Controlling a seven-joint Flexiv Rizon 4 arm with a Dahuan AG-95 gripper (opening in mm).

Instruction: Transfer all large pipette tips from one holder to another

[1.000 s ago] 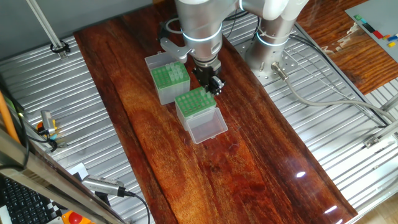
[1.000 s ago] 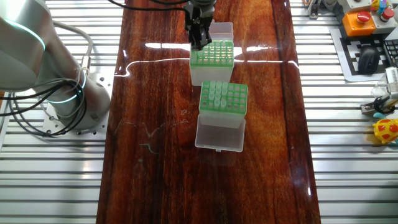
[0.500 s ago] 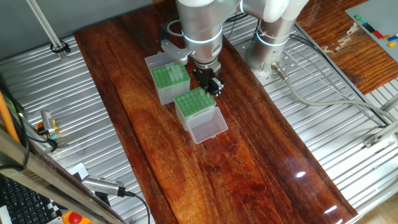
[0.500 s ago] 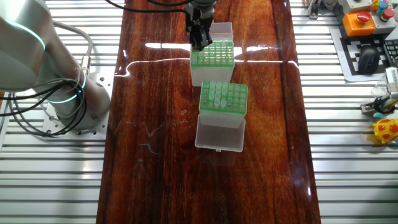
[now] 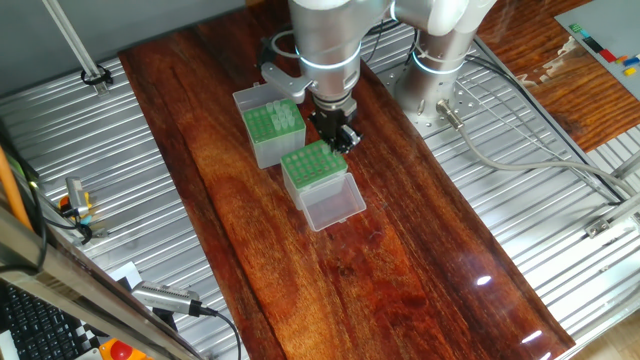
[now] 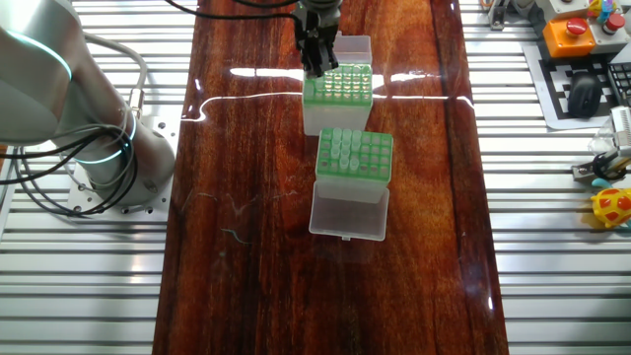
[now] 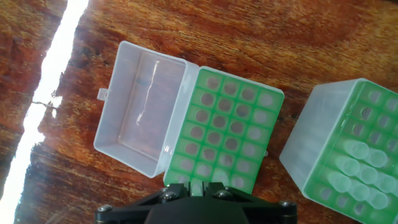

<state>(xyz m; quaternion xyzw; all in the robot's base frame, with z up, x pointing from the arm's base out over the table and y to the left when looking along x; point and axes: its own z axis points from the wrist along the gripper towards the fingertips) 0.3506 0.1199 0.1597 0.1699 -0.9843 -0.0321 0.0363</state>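
Hand view: green hole-grid holder (image 7: pixel 225 132), clear hinged lid (image 7: pixel 142 112).

bright, even overhead light; white glare streaks on glossy table (image 6: pixel 237 148); hand view slightly soft, near edge blurred.

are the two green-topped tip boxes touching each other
Apart. The hand view shows a strip of brown wooden table between the empty-holed green-topped box and the pale-sided green-topped box holding tips.
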